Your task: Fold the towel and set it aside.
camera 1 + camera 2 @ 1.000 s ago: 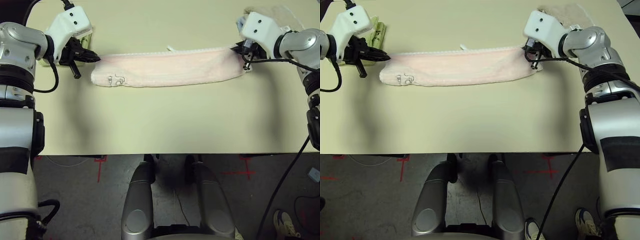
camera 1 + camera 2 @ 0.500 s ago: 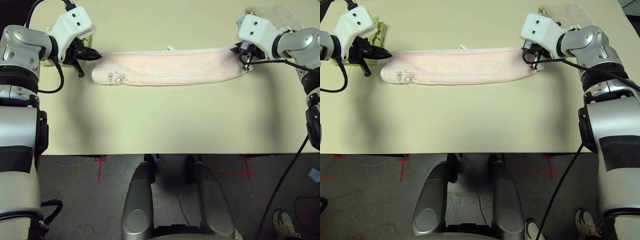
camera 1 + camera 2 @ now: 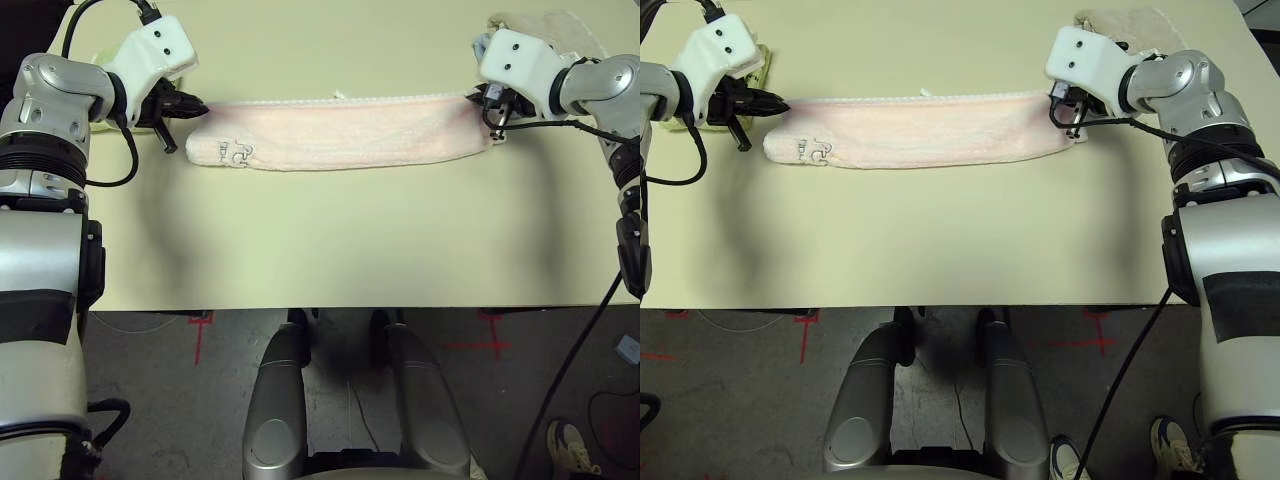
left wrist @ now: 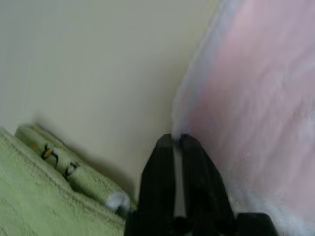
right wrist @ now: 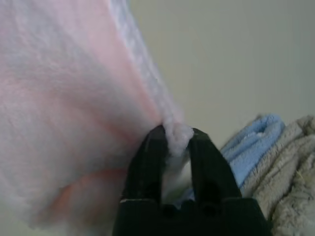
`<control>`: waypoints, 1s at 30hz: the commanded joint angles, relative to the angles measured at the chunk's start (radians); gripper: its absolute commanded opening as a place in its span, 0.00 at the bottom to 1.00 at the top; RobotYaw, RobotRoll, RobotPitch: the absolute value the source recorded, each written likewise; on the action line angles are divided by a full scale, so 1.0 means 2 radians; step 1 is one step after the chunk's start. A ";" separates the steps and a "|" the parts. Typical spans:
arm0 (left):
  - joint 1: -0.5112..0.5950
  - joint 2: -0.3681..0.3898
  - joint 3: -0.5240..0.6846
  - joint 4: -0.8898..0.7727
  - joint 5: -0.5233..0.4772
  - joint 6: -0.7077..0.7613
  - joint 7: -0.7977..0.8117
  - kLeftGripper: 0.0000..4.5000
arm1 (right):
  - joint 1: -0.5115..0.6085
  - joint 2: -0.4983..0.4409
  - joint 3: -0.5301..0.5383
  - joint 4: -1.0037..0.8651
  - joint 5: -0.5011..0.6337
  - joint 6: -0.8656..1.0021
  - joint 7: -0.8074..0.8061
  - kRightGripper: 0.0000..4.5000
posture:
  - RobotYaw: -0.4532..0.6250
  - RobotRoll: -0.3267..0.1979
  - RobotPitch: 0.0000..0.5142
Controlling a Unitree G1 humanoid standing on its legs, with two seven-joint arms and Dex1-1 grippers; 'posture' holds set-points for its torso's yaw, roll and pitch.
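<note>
Lying stretched across the far part of the pale bench is the towel, a long narrow pink strip w/ white scalloped trim along its far edge. Near its left end sits a small dark embroidered logo w/ lettering, too small to read. Just beyond the left end, in the left wrist view, a green folded towel lies on the bench; it carries dark marks w/ a bit of orange on its rolled edge, small penguin figures. Left gripper is at the towel's left far corner; in its wrist view the two black fingers stand nearly together, a thin pale slit btwn them, tips right at the towel's white edge. Whether any cloth is pinched there can't be told. Right gripper is at the towel's right end; in its wrist view the fingers are a little apart w/ a tuft of the towel's pink-white corner sitting btwn the tips, so it's grasping that corner. Just past the right end, light-blue folded towel and beige folded towel lie side by side, touching each other; the beige one also shows at the bench's far right corner in the head views. Towel lies flat on the bench along its length, both ends at the fingers.
</note>
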 commanded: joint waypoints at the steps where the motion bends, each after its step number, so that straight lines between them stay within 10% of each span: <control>1: -0.001 0.010 0.002 0.011 0.011 0.006 0.002 0.41 | 0.005 -0.008 -0.011 0.009 0.005 0.004 0.002 0.53 | 0.47 0.62 0.66; 8: -0.023 0.016 0.037 0.010 -0.013 -0.009 0.006 0.99 | -0.004 -0.007 -0.096 0.006 0.088 0.026 0.048 1.00 | 0.47 0.62 0.65; 17: -0.026 -0.010 0.166 -0.017 -0.157 0.025 -0.158 0.99 | -0.005 0.005 -0.235 -0.019 0.257 0.237 0.209 1.00 | 0.48 0.62 0.65; 30: 0.145 -0.010 0.124 -0.209 -0.276 0.049 -0.265 0.99 | 0.114 -0.043 -0.268 -0.172 0.349 0.540 0.245 1.00 | 0.47 0.62 0.65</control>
